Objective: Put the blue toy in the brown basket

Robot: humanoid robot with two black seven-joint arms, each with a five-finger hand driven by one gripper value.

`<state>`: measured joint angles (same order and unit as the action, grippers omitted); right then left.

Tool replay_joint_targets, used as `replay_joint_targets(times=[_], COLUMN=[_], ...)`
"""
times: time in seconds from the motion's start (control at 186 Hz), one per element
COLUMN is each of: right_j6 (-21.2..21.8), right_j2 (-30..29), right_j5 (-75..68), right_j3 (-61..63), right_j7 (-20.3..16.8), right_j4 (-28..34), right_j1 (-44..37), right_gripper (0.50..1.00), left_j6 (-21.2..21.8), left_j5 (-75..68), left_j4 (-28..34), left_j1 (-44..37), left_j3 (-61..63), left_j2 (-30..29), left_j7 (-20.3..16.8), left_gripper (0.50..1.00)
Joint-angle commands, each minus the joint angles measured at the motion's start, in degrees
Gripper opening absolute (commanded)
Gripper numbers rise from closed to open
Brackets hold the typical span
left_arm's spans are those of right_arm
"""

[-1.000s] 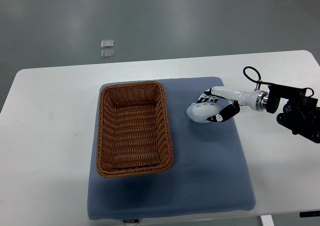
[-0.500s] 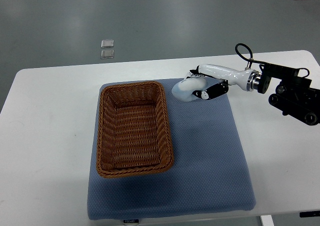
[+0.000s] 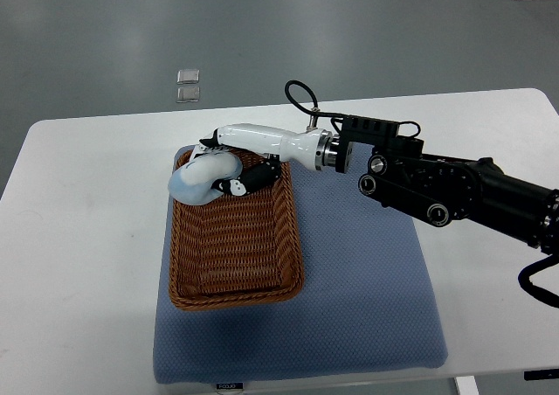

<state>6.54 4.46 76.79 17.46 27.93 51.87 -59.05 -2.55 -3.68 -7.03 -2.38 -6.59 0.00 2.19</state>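
The pale blue toy (image 3: 199, 180) is held in my right hand (image 3: 225, 173), whose white and black fingers are curled around it. Hand and toy hover over the far left corner of the brown wicker basket (image 3: 232, 283), above its rim. The right arm (image 3: 437, 185) reaches in from the picture's right edge across the mat. The basket's inside shows nothing in it. No left arm is visible.
The basket stands on a blue-grey mat (image 3: 367, 299) on a white table (image 3: 79, 238). Two small clear squares (image 3: 187, 85) lie on the grey floor beyond the table's far edge.
My right hand has carried the blue toy leftward from above the mat's far edge to over the basket's far left corner. The arm has stretched much further into view.
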Motion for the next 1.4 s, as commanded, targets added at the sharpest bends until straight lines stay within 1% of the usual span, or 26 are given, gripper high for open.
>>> replay_joint_targets(times=[0.0,0.129,0.285,0.29,0.296,0.301,0.306,0.312,0.317,0.323,0.328,0.333,0.339,0.344,0.349,0.355,0.36,0.366,0.892,1.027,1.102,1.156,1.194,1.258,1.301,1.392], right_j6=[0.5,0.4,0.5,0.5,0.5,0.5,0.5,0.5,0.5,0.5,0.5,0.5,0.5,0.5,0.5,0.5,0.5,0.5,0.5,1.1,2.9,5.1,6.5,7.8,8.5,10.3], right_j2=[-1.6,-2.5,-2.7,-2.7,-2.7,-2.7,-2.7,-2.7,-2.7,-2.7,-2.7,-2.7,-2.7,-2.7,-2.7,-2.7,-2.7,-2.6,1.9,3.9,4.8,5.4,5.9,6.4,6.7,8.5], right_j5=[0.3,0.4,-0.3,-0.4,-0.4,-0.4,-0.4,-0.5,-0.5,-0.5,-0.5,-0.5,-0.5,-0.5,-0.5,-0.5,-0.5,-0.5,-0.8,-7.2,-13.9,-19.4,-24.1,-30.7,-34.5,-40.6], right_j3=[-0.7,-3.6,-4.0,-4.0,-4.0,-4.0,-4.0,-4.0,-4.0,-4.0,-4.0,-4.1,-4.1,-4.1,-4.1,-4.1,-4.1,-4.1,-3.0,-1.7,-0.6,0.2,1.3,3.5,4.8,6.4], right_j7=[-0.5,-1.8,-1.9,-1.9,-1.9,-1.9,-1.9,-1.9,-1.9,-1.9,-1.9,-1.9,-1.9,-1.9,-1.9,-1.9,-1.9,-1.9,-1.7,-2.0,-4.1,-7.7,-11.0,-14.7,-15.9,-16.9], right_j4=[0.0,-0.2,-0.2,-0.2,-0.2,-0.2,-0.2,-0.2,-0.2,-0.2,-0.2,-0.2,-0.2,-0.3,-0.3,-0.3,-0.3,-0.3,-0.7,-0.7,-1.1,-1.7,-2.2,-2.8,-3.2,-4.3], right_j1=[0.2,0.4,0.9,0.9,0.9,0.9,0.9,0.9,0.9,0.9,0.9,1.0,1.0,1.0,1.0,1.1,1.1,1.3,2.0,1.7,1.7,1.7,1.9,2.2,2.7,4.3], right_gripper=[0.500,0.500,0.500,0.535,0.535,0.602,0.603,0.673,0.674,0.749,0.750,0.808,0.809,0.858,0.858,0.895,0.895,0.907,0.909,0.909,0.909,0.911,0.911,0.915,0.915,0.915], left_j6=[0.0,0.0,0.0,0.0,0.0,0.0,0.0,0.0,0.0,0.0,0.0,0.0,0.0,0.0,0.0,0.0,0.0,0.0,0.0,0.0,0.0,0.0,0.0,0.0,0.0,0.0], left_j5=[0.0,0.0,0.0,0.1,0.1,0.1,0.1,0.0,0.0,0.0,0.0,0.0,0.0,0.0,0.0,0.0,0.0,0.0,0.0,0.0,0.1,0.0,0.0,0.0,0.0,0.0], left_j4=[0.0,0.0,0.0,0.0,0.0,0.0,0.0,0.0,0.0,0.0,0.0,0.0,0.0,0.0,0.0,0.0,0.0,0.0,0.0,0.0,0.0,0.0,0.0,0.0,0.0,0.0], left_j1=[0.1,0.0,0.0,0.0,0.0,0.0,0.0,0.0,0.0,0.0,0.0,0.0,0.0,0.0,0.0,0.0,0.0,0.0,0.0,0.0,0.0,0.0,0.0,0.0,0.0,0.0], left_j3=[0.0,0.0,0.0,0.0,0.0,0.0,0.0,0.0,0.0,0.0,0.0,0.0,0.0,0.0,0.0,0.0,0.0,0.0,0.0,0.0,0.0,0.0,0.0,0.0,0.0,0.0], left_j2=[0.0,0.0,0.0,0.0,0.0,0.0,0.0,0.0,0.0,0.0,0.0,0.0,0.0,0.0,0.0,0.0,0.0,0.0,0.0,0.0,0.0,0.0,0.0,0.0,0.0,0.0], left_j7=[0.0,0.0,0.0,0.0,0.0,0.0,0.0,0.0,0.0,0.0,0.0,0.0,0.0,0.0,0.0,0.0,0.0,0.0,0.0,0.0,0.0,0.0,0.0,0.0,0.0,0.0], left_gripper=[1.000,1.000,1.000,1.000,1.000,1.000,1.000,1.000,1.000,1.000,1.000,1.000,1.000,1.000,1.000,1.000,1.000,1.000,1.000,1.000,1.000,1.000,1.000,1.000,1.000,1.000])
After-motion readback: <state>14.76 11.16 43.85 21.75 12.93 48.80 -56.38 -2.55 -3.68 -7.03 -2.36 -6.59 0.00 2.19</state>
